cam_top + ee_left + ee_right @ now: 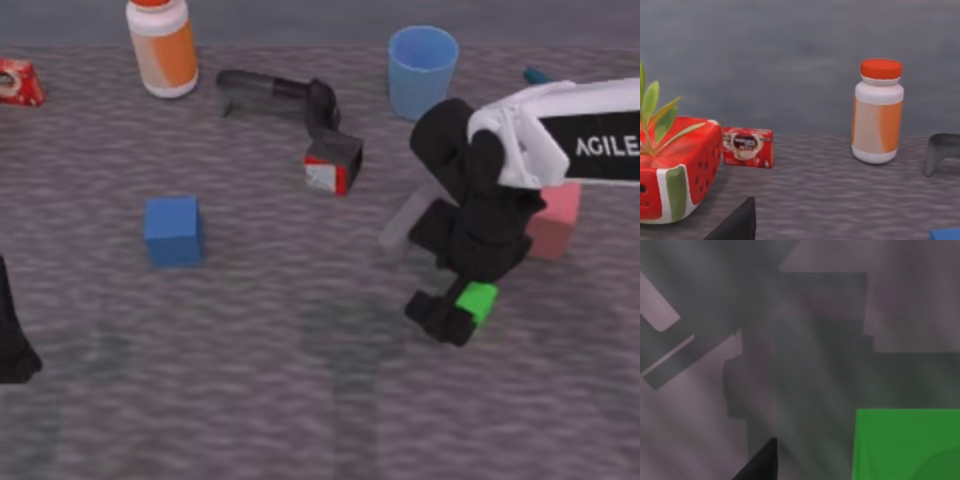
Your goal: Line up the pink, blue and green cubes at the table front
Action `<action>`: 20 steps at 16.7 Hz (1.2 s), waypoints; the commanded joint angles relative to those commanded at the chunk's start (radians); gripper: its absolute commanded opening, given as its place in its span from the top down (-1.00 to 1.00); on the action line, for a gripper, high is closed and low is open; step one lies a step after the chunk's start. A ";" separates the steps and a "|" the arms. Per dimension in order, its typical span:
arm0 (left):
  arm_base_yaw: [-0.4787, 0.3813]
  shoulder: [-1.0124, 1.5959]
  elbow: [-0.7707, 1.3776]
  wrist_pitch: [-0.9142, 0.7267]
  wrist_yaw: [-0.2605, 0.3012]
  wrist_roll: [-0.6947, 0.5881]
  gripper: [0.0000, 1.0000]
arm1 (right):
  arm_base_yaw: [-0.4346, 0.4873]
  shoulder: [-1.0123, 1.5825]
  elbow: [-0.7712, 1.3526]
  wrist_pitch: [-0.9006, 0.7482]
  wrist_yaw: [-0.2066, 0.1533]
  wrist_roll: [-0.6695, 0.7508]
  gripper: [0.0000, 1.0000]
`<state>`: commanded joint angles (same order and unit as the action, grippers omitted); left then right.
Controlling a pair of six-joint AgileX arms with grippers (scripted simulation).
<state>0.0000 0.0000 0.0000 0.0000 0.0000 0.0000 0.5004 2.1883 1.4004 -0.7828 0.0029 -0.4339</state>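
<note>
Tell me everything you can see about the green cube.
The green cube is a small, plain, matte bright-green block with flat faces and no markings. It sits right of the table's middle, in front of the pink cube, between the fingers of the right gripper, which comes down on it from above. The right wrist view shows one flat green face close up. Whether it is lifted is unclear.

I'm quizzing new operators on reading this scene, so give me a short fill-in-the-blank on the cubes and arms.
1. The right gripper is at the ____ cube.
2. The blue cube lies on the table's ____ half in the top view.
3. The pink cube is partly hidden behind the ____ arm.
4. The bottle has an ____ cap.

Missing words: green; left; right; orange
</note>
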 joint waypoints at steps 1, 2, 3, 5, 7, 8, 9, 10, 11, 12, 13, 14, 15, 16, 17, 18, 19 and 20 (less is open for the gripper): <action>0.000 0.000 0.000 0.000 0.000 0.000 -1.00 | 0.000 0.000 0.000 0.000 0.000 0.000 0.51; 0.000 0.000 0.000 0.000 0.000 0.000 -1.00 | 0.000 0.000 0.000 0.000 0.000 0.000 0.66; 0.000 0.000 0.000 0.000 0.000 0.000 -1.00 | 0.000 0.000 0.000 0.000 0.000 0.000 0.81; 0.000 0.000 0.000 0.000 0.000 0.000 -1.00 | 0.000 0.000 0.000 0.000 0.000 0.000 1.00; 0.000 0.000 0.000 0.000 0.000 0.000 -1.00 | 0.000 0.000 0.000 0.000 0.000 0.000 1.00; 0.000 0.000 0.000 0.000 0.000 0.000 -1.00 | 0.000 0.000 0.000 0.000 0.000 0.000 1.00; 0.000 0.000 0.000 0.000 0.000 0.000 -1.00 | 0.000 0.000 0.000 0.000 0.000 0.000 1.00; 0.000 0.000 0.000 0.000 0.000 0.000 -1.00 | 0.000 0.000 0.000 0.000 0.000 0.000 1.00; 0.000 0.000 0.000 0.000 0.000 0.000 -1.00 | 0.000 0.000 0.000 0.000 0.000 0.000 1.00; 0.000 0.000 0.000 0.000 0.000 0.000 -1.00 | 0.000 0.000 0.000 0.000 0.000 0.000 1.00; 0.000 0.000 0.000 0.000 0.000 0.000 -1.00 | -0.001 -0.039 0.010 -0.021 -0.013 0.010 1.00; 0.000 0.000 0.000 0.000 0.000 0.000 -1.00 | 0.000 -0.040 0.013 -0.024 -0.013 0.010 1.00; 0.000 0.000 0.000 0.000 0.000 0.000 -1.00 | 0.001 -0.045 0.024 -0.038 -0.013 0.009 1.00; 0.000 0.000 0.000 0.000 0.000 0.000 -1.00 | 0.001 -0.055 0.041 -0.062 -0.013 0.010 1.00; 0.000 0.000 0.000 0.000 0.000 0.000 -1.00 | 0.001 -0.068 0.061 -0.097 -0.013 0.011 1.00; 0.000 0.000 0.000 0.000 0.000 0.000 -1.00 | 0.002 -0.082 0.082 -0.139 -0.013 0.011 1.00; 0.000 0.000 0.000 0.000 0.000 0.000 -1.00 | 0.004 -0.097 0.103 -0.182 -0.013 0.010 1.00; 0.000 0.000 0.000 0.000 0.000 0.000 -1.00 | 0.006 -0.111 0.122 -0.219 -0.014 0.008 1.00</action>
<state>0.0000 0.0000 0.0000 0.0000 0.0000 0.0000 0.5062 2.0772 1.5228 -1.0013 -0.0107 -0.4254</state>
